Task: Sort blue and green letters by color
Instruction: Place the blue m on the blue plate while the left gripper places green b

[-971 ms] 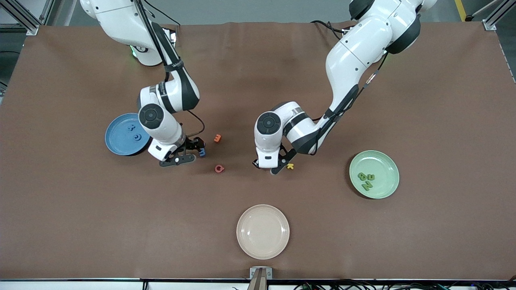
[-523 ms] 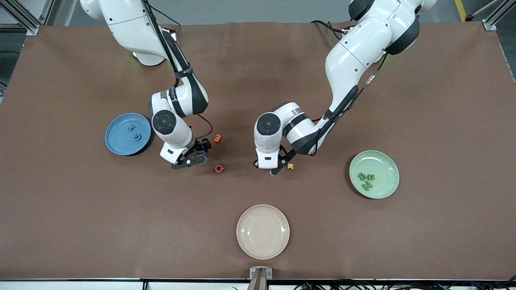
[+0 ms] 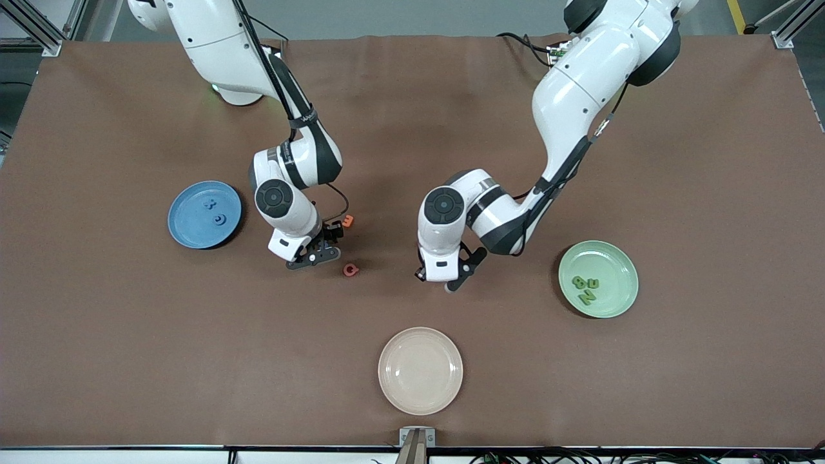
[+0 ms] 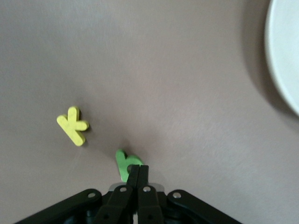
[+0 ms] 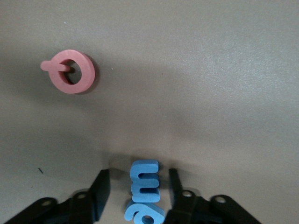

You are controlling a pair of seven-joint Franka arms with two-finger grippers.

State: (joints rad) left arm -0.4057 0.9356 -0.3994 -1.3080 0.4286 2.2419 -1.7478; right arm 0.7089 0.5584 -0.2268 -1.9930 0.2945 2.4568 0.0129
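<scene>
Blue and green letters are partly sorted already: two blue ones lie on the blue plate toward the right arm's end of the table, and three green ones lie on the green plate toward the left arm's end.

Using the empty cream plate at the near edge as the landmark, both arms work farther from the camera than it. The left gripper has clenched, and its fingertips now pinch a small green letter, which appears to be just off the table; a yellow K lies just beside it and is not part of the sort. The arm has shifted slightly but is still over the letters, so I judge the carry not yet begun.

The right gripper has moved over from beside the blue plate and now straddles a blue letter on the table, jaws narrowing but not yet touching it. A pink letter Q and an orange letter lie nearby, untouched. That grasp looks about to finish.
</scene>
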